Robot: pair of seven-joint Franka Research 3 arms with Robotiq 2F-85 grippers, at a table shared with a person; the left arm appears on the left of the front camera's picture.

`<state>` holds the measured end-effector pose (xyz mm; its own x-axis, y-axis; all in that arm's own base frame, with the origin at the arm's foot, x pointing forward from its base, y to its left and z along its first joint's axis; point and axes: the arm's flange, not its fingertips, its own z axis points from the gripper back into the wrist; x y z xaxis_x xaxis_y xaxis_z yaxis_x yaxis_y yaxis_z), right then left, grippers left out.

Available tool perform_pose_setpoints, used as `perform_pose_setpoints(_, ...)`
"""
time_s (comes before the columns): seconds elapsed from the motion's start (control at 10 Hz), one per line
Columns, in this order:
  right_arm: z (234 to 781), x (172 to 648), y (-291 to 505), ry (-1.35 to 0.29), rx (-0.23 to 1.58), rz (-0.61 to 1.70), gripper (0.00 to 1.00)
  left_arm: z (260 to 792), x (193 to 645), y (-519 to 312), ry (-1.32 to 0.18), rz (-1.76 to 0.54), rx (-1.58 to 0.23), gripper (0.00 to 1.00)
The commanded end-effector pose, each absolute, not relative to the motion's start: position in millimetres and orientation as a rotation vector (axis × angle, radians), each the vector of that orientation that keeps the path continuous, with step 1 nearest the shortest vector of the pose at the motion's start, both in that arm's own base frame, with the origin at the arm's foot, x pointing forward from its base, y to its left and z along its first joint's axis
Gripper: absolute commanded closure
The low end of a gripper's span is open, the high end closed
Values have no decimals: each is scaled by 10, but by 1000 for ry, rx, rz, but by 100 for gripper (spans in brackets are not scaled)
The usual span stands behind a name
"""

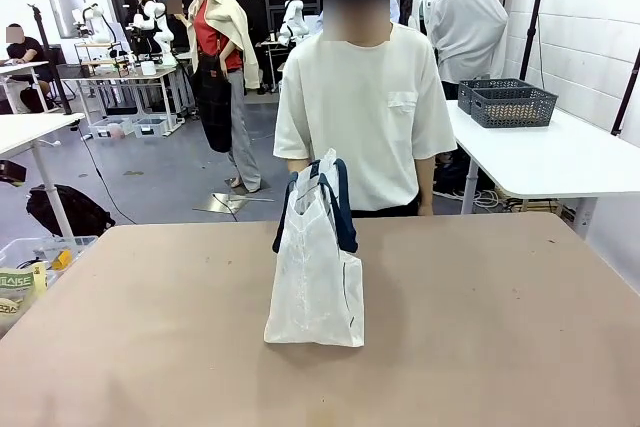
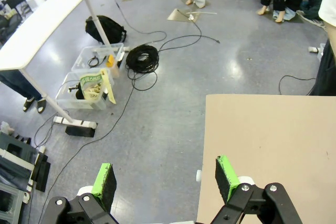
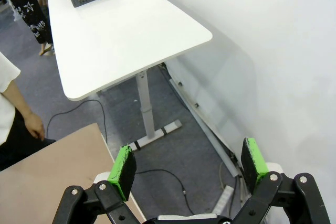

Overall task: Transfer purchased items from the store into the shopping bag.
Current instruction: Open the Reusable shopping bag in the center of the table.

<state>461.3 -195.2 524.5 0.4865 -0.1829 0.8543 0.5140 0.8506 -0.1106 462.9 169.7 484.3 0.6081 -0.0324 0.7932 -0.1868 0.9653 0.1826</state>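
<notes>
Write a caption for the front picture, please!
A white shopping bag stands upright on the brown table, with a person in a white shirt behind it.

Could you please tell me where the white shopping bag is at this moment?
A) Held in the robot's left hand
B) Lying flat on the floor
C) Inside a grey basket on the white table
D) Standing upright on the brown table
D: the shopping bag stands upright on the brown table, its navy handles up, just in front of the person.
</notes>
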Motion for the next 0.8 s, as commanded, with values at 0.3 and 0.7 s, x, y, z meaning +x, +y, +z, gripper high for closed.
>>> perform_pose_setpoints(0.3, 5497, 4591, -1411, -992, -199, -263, 0, 5113, 4858, 895, -1021, -188, 116, 0)
perform_pose_setpoints(0.7, 6180, 4173, -648, -876, 199, 42, 0, 5638, 5007, -373, -1032, -550, -135, 0)
